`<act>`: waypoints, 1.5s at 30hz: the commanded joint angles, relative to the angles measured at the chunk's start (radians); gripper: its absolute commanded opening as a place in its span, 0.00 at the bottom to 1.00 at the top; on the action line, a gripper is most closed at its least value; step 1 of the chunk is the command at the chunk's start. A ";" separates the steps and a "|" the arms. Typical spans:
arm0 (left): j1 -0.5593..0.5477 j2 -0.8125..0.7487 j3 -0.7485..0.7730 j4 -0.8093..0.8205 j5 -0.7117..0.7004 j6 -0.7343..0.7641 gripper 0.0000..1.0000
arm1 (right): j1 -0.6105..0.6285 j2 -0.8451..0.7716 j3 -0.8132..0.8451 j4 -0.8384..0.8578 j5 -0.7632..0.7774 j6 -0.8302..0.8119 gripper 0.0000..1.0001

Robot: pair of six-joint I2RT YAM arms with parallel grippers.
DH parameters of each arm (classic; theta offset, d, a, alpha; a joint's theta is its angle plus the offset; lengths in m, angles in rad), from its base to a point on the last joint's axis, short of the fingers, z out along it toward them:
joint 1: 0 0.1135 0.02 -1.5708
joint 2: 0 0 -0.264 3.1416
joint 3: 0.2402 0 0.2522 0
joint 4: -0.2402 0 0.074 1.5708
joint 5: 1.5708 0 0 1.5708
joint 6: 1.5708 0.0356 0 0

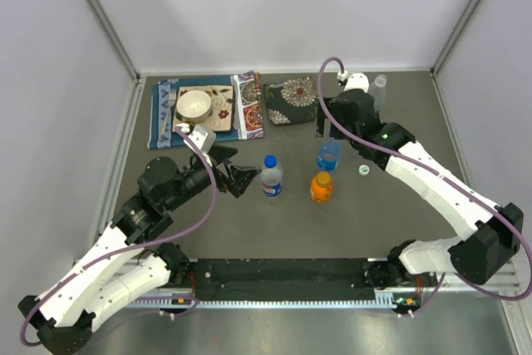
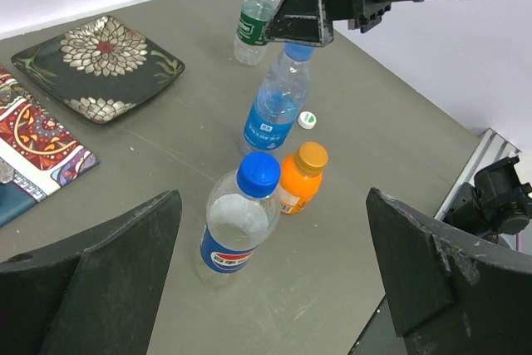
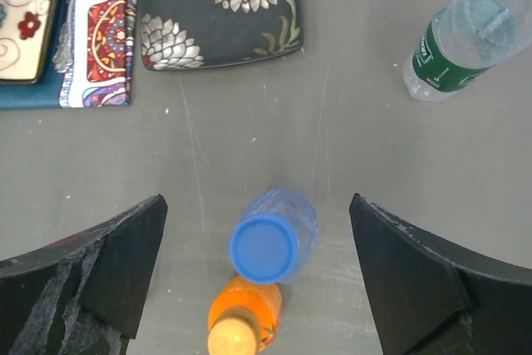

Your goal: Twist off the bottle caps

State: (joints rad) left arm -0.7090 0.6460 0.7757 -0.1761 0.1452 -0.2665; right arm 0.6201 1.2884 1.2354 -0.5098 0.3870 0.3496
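On the bench [image 1: 249, 230] three bottles stand upright near the middle, long axes vertical, caps up: the blue-tinted bottle [image 1: 329, 155], the orange bottle [image 1: 322, 187] just in front of it, and the blue-red bottle [image 1: 271, 177] to their left. The green-label bottle [image 1: 380, 91] stands well behind, seemingly upright too. The right end effector [image 3: 256, 205] hangs over the blue-tinted bottle, fingers wide apart. The left end effector [image 2: 273, 205], likewise spread, faces the blue-red bottle.
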 commanded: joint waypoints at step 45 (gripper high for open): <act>0.126 0.291 0.585 -0.091 -0.077 -0.026 0.99 | -0.036 -0.060 0.506 -0.093 -0.525 0.143 0.00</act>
State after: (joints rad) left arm -0.6537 0.9039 1.2392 -0.2726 -0.0086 -0.2394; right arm 0.5941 1.2396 1.7012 -0.5697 0.0113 0.4347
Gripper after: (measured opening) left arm 0.987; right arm 0.380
